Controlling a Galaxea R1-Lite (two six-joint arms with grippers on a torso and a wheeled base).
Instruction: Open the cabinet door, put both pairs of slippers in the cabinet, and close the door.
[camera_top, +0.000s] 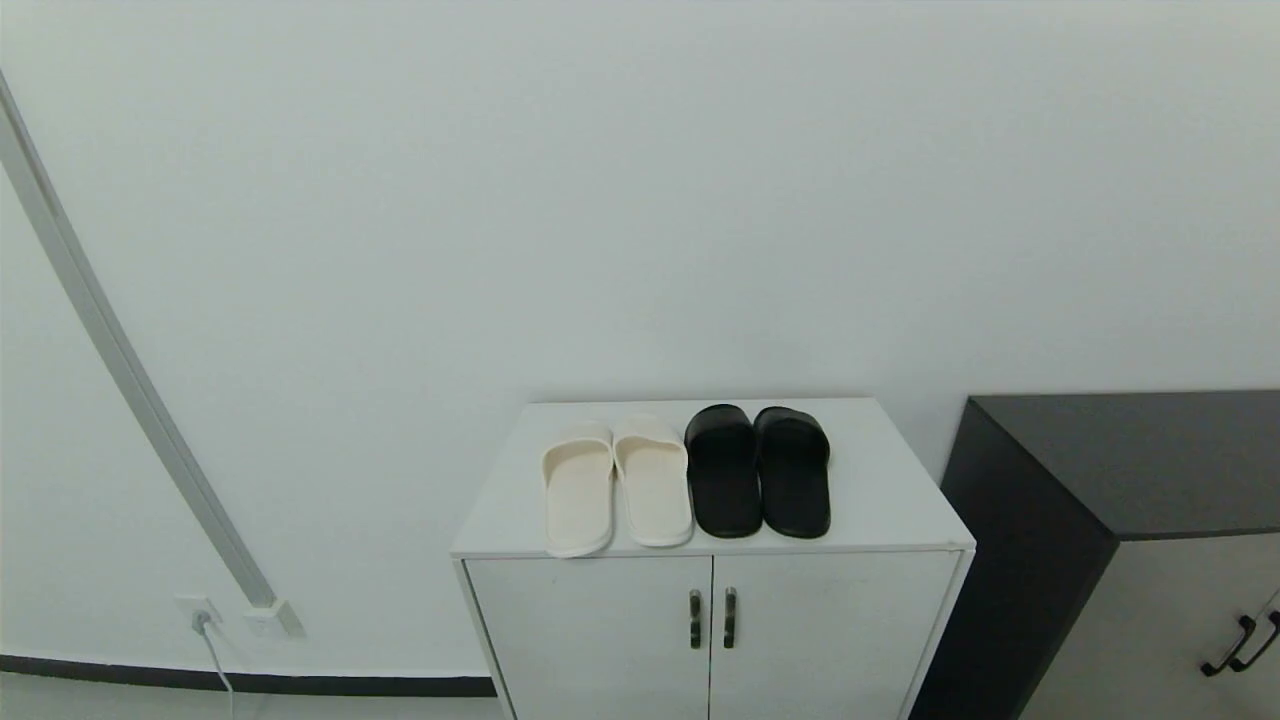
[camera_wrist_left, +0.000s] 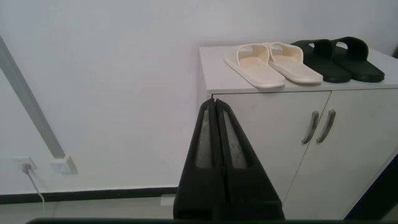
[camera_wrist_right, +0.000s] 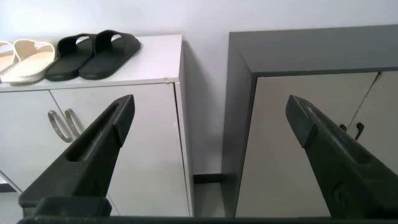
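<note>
I'm watching both pairs of slippers sitting on top of the white cabinet (camera_top: 880, 490), its doors (camera_top: 600, 640) shut.
My left gripper (camera_wrist_left: 215, 102) is hanging before the cabinet's left front corner, fingers pressed together; the cream slippers (camera_top: 650, 480) are lying just left of the black slippers (camera_top: 722, 470), heels at the front edge; my right gripper (camera_wrist_right: 210, 102) is holding its fingers spread wide, facing the dark cabinet (camera_top: 1100, 460).
</note>
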